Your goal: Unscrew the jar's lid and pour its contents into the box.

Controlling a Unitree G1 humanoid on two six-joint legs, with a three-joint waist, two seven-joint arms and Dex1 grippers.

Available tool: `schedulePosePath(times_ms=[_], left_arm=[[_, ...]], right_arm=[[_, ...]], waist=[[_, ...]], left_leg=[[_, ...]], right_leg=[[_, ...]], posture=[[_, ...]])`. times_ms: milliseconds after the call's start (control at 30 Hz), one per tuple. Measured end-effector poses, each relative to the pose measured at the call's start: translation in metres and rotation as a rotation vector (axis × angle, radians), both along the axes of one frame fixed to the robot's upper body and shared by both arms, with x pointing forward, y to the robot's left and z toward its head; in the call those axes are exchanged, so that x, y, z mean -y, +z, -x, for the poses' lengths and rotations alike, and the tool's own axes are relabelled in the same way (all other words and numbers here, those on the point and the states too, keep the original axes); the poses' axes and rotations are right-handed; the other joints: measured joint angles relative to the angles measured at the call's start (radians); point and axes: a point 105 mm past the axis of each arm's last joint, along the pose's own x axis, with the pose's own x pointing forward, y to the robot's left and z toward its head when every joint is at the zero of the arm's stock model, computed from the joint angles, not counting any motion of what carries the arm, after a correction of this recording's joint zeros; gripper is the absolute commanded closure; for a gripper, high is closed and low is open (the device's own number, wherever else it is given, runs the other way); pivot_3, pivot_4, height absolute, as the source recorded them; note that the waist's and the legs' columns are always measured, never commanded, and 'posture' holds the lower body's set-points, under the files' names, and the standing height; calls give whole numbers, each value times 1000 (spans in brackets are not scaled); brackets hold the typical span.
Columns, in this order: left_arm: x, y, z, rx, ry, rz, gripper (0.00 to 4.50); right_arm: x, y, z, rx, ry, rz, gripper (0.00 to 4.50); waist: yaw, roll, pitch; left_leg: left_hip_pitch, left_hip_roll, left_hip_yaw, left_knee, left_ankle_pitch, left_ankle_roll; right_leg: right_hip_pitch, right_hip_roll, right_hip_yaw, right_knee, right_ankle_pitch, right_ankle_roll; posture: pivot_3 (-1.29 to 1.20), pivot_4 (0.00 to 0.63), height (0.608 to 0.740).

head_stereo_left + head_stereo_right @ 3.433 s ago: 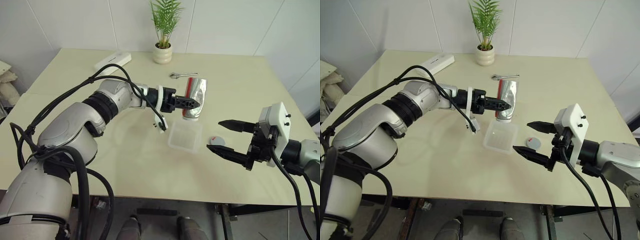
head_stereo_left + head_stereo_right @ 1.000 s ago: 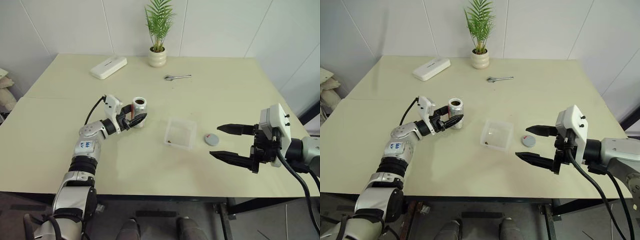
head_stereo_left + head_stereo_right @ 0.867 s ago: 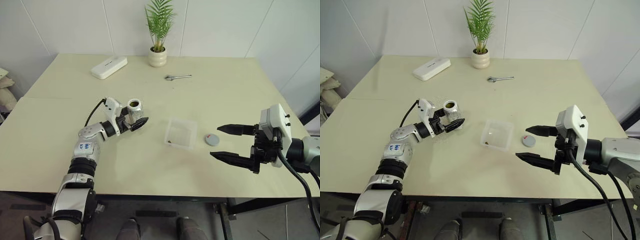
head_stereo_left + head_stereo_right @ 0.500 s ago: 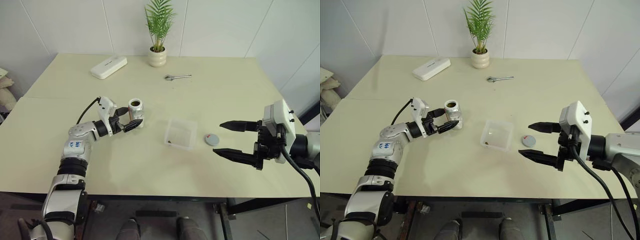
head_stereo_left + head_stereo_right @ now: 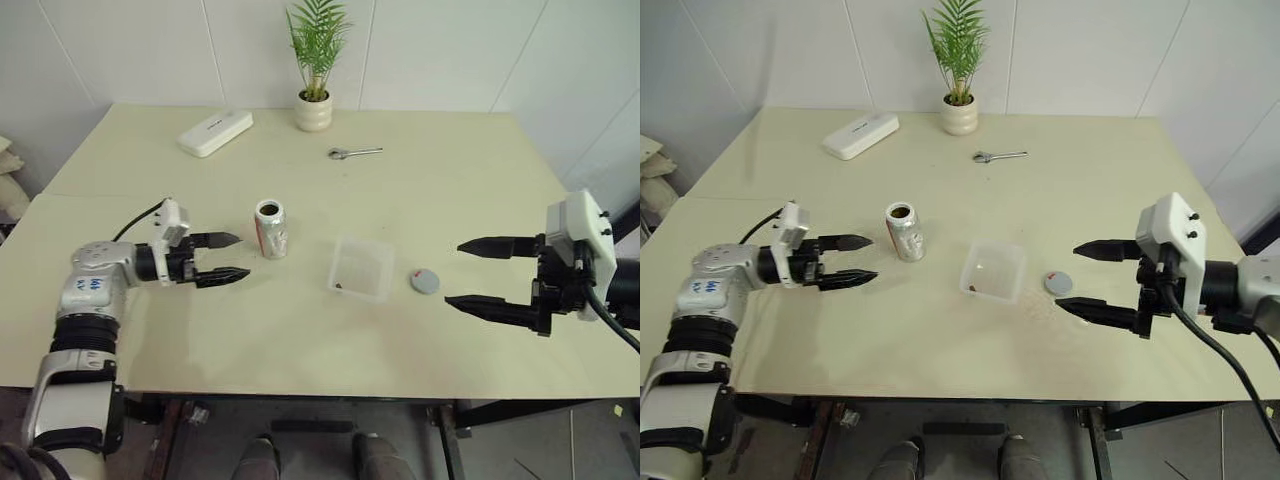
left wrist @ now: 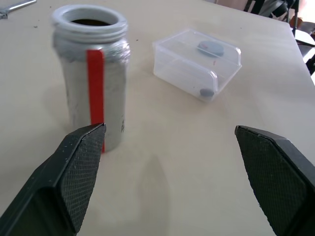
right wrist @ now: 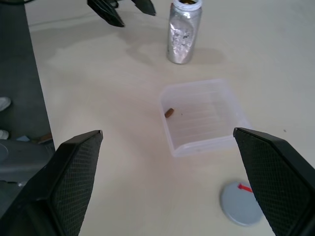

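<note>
Open jar (image 5: 270, 228) upright; contents (image 7: 169, 112) in box (image 5: 362, 268); lid (image 5: 424, 281) beside.

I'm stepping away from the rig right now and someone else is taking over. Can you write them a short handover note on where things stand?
Left gripper: open, holding nothing, beside the jar and apart from it.
Right gripper: open, holding nothing, over the table's right side.
Jar: upright on the table, lid off, mouth open.
Lid: flat on the table just right of the box.
Box: between jar and lid, with the contents, one small dark bit, inside.
Done: lid unscrewed, contents poured, jar set down.
Left: apparently nothing. I cannot tell whether anything remains in the jar.
</note>
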Motion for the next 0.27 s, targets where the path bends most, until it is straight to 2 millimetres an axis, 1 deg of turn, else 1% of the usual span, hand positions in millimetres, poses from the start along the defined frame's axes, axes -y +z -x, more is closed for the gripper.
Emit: schedulePosePath(times_ms=[67,167,267], left_arm=[[-13,0,6,20,-32,-20,10],[-30,7,4,76,18,-28,10],[-34,20,-1,140,37,-30,10]], right_arm=[[3,1,1,-4,-10,1,0],[8,5,5,-6,-18,20,0],[12,4,8,-16,-14,18,0]], waist=[[0,0,0],[1,0,0],[5,0,0]], left_leg=[[-1,0,0,0,0,0],[-1,0,0,0,0,0],[-1,0,0,0,0,0]], right_leg=[[-1,0,0,0,0,0],[-1,0,0,0,0,0],[-1,0,0,0,0,0]], posture=[[0,150,740],[0,150,740],[0,150,740]])
